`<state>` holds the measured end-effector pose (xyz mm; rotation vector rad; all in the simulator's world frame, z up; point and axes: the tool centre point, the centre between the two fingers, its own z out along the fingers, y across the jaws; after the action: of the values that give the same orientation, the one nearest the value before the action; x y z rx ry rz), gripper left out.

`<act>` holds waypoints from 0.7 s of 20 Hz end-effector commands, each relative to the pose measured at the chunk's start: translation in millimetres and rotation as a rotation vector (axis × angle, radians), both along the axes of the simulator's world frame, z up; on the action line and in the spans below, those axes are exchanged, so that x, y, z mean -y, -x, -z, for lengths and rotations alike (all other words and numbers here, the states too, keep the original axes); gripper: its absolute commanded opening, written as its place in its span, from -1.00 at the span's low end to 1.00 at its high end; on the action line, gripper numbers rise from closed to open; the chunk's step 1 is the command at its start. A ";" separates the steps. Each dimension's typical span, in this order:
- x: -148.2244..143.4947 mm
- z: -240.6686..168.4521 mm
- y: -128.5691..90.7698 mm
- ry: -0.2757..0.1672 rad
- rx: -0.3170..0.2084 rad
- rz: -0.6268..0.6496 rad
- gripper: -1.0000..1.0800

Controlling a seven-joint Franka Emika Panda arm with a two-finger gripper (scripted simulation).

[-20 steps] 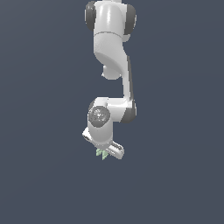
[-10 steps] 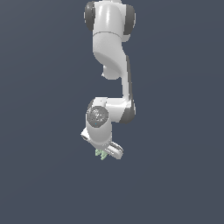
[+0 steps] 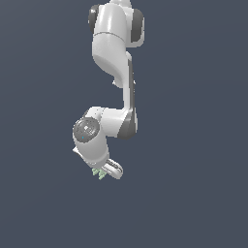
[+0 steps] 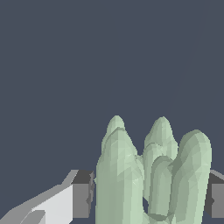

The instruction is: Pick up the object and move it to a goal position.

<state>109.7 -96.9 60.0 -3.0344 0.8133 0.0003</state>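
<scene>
Around my end effector (image 3: 102, 173) I see plain dark background on every side in the exterior view, with nothing standing near it. The only thing close is the pale green object (image 4: 151, 175), which fills the gap between my fingers (image 4: 81, 194) in the wrist view. Beyond its pointed tips, the way ahead is open.

The object (image 3: 99, 173) is a many-lobed pale green faceted piece. In the exterior view it sits in the lower middle of the frame, a little left of centre, showing as small pointed tips directed downward. In the wrist view (image 4: 151, 175) it fills the lower right of the frame as a cluster of rounded, pointed lobes standing side by side, their tips reaching toward the frame's middle.
</scene>
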 end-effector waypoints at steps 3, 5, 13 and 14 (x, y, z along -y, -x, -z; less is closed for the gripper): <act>31.6 -11.6 -10.3 0.000 0.000 0.000 -1.00; 43.4 -15.9 -14.3 0.000 0.000 0.000 -1.00; 69.6 -25.4 -24.3 0.000 0.000 0.000 -1.00; 71.1 -25.9 -25.0 0.000 0.000 0.000 -1.00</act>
<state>133.2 -165.4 84.8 -3.0347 0.8143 -0.0001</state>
